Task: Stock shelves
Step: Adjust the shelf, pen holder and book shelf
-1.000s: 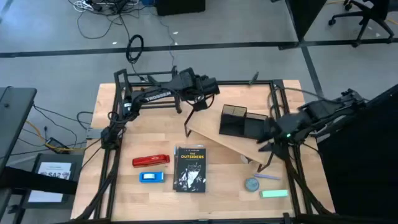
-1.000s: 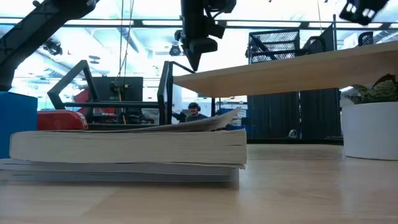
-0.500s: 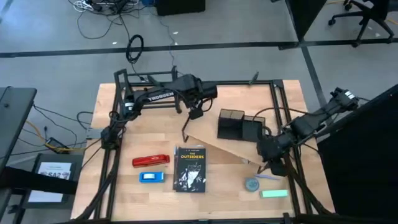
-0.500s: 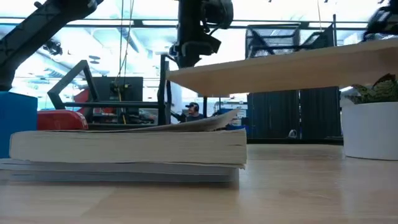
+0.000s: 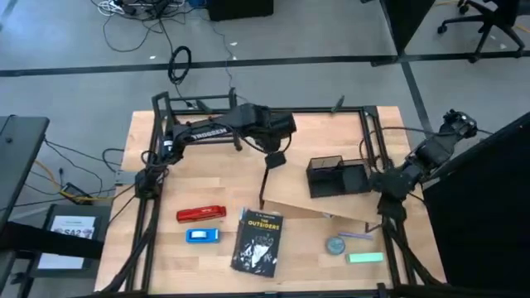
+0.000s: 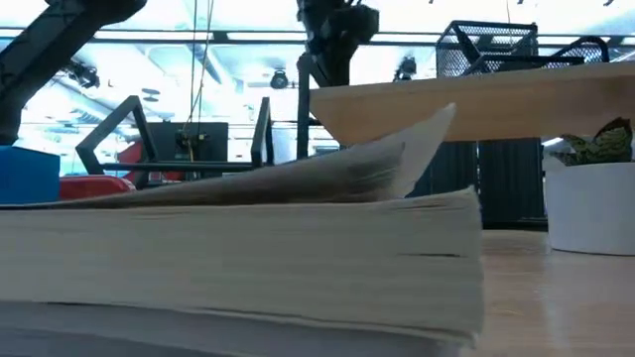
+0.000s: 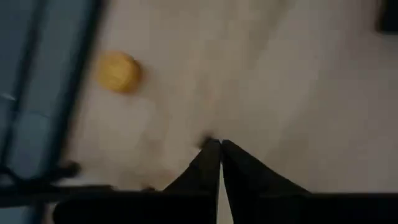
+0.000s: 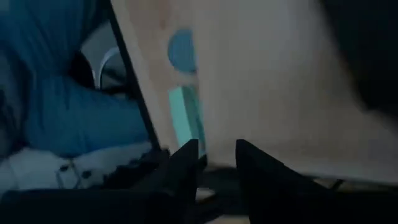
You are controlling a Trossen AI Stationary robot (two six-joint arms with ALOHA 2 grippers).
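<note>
A: Where did the wooden shelf [image 5: 319, 209] stand, and who held it?

B: It lay right of centre on the table [image 5: 199, 178], carried between both arms. The left end effector [image 5: 274, 160] sat at its upper-left end; in the left wrist view its fingers [image 7: 214, 163] were pressed together, apparently on a thin black leg, though the grip itself was not plainly shown. The right end effector [image 5: 389, 184] was at the shelf's right end; in the right wrist view its fingers [image 8: 186, 158] stood a narrow gap apart, and whether they clasped anything could not be told.

A: Which way did the shelf point?

B: Its long axis ran diagonally in the high view, from near the left end effector down toward the table's right front corner. In the low view the plank [image 6: 466, 99] looked nearly level and raised above the table.

A: How far along was the stocking?

B: Judged early. Only a black mesh organizer [image 5: 337, 178] sat on the plank. The book [image 5: 258, 240], the red stapler [image 5: 200, 214], the blue box [image 5: 201, 236], the round tin [image 5: 335, 245] and the green eraser [image 5: 365, 257] all lay on the table, unshelved. The shelf appeared not yet settled in place.
</note>
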